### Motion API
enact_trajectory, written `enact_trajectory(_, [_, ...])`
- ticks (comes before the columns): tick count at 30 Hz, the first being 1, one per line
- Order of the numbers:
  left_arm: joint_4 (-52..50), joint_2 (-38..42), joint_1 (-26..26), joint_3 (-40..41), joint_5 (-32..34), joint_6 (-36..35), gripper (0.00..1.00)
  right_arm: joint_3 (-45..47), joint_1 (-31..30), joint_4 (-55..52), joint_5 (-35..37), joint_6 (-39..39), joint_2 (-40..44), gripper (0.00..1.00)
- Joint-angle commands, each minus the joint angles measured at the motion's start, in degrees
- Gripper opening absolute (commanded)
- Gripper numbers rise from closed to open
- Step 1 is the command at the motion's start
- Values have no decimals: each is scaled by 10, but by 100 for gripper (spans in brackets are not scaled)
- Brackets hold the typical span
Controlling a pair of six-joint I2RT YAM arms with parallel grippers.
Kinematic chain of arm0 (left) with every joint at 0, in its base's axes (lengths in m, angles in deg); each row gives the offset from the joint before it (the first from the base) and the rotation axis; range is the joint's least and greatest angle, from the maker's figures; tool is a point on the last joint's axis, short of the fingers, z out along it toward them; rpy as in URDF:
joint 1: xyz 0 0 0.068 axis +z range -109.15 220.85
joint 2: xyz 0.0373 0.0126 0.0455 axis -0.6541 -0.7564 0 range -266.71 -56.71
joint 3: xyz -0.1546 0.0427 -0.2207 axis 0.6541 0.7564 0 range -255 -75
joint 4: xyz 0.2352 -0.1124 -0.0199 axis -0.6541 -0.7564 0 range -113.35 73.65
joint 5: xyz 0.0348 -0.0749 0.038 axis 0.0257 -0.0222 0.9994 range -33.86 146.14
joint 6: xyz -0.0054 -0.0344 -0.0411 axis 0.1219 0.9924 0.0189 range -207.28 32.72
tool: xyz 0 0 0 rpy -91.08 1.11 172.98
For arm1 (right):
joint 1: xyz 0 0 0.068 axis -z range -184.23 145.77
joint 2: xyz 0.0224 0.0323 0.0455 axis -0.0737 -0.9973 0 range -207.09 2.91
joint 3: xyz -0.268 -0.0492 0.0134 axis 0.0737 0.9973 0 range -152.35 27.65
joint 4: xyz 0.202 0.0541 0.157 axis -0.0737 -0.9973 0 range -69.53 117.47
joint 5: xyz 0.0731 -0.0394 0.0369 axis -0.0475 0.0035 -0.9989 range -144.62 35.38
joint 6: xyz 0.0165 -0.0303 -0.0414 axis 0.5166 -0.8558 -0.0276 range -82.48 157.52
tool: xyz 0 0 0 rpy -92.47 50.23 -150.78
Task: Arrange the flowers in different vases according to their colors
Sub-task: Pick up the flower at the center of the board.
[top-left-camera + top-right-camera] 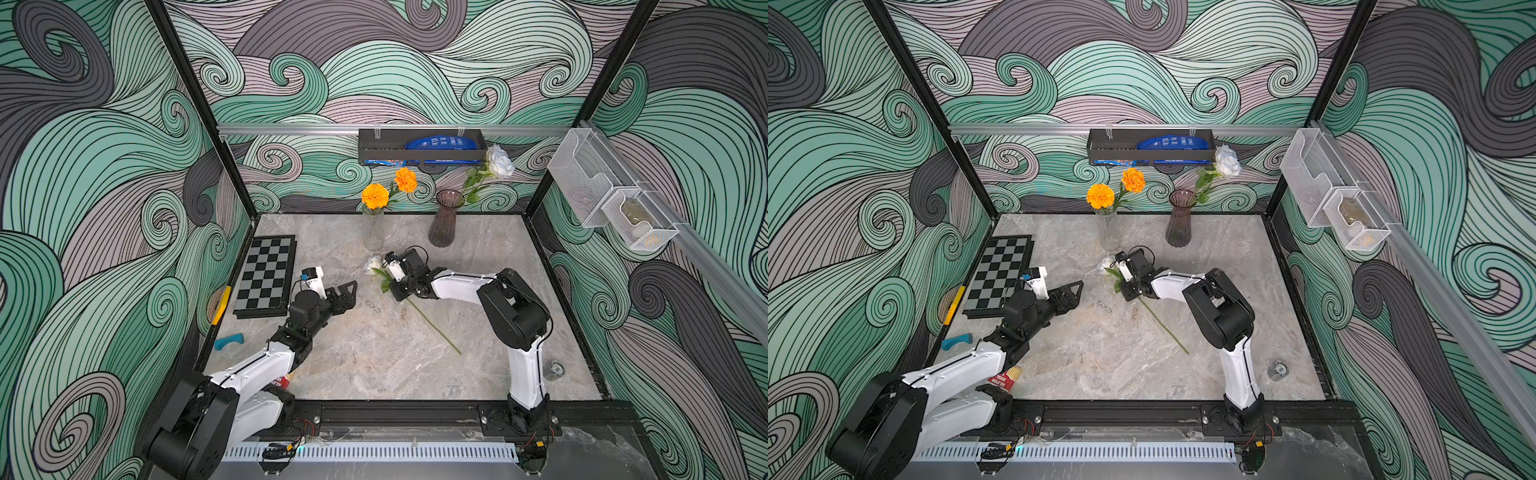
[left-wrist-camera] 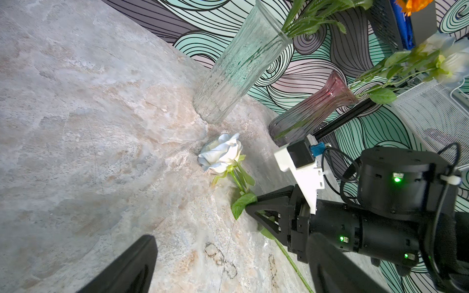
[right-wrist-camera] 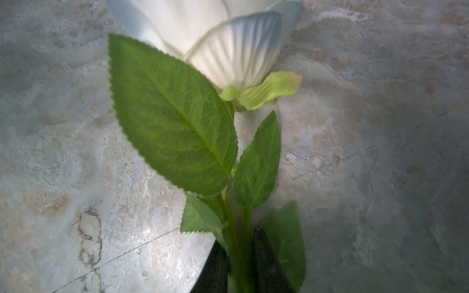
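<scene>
Two orange flowers stand in the clear vase at the back of the table. Beside it, the purple-brown vase holds one white rose. Another white rose lies on the table in front of the vases, its long stem running toward the front. My right gripper is low over it; in the right wrist view its jaws are shut on the stem just below the leaves. My left gripper stands open and empty to the rose's left.
A chessboard lies at the left edge, with a teal piece and a yellow strip near it. A black shelf hangs on the back wall and wire baskets on the right wall. A small metal object sits front right.
</scene>
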Motion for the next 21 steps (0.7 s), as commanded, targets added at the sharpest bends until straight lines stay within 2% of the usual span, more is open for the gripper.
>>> enact_trajectory(1, [8, -7, -1, -26, -11, -2, 96, -1, -4, -1, 35, -2, 15, 15])
enact_trajectory(7, [5, -9, -1, -28, -12, -5, 96, 3, -13, 0, 69, -1, 40, 0])
enact_trajectory(11, [4, -12, -1, -29, -12, -6, 96, 9, -22, 0, 100, 1, 85, 0])
enact_trajectory(21, [1, -24, -1, -40, -44, -16, 96, 57, -30, 29, 133, 19, 276, 0])
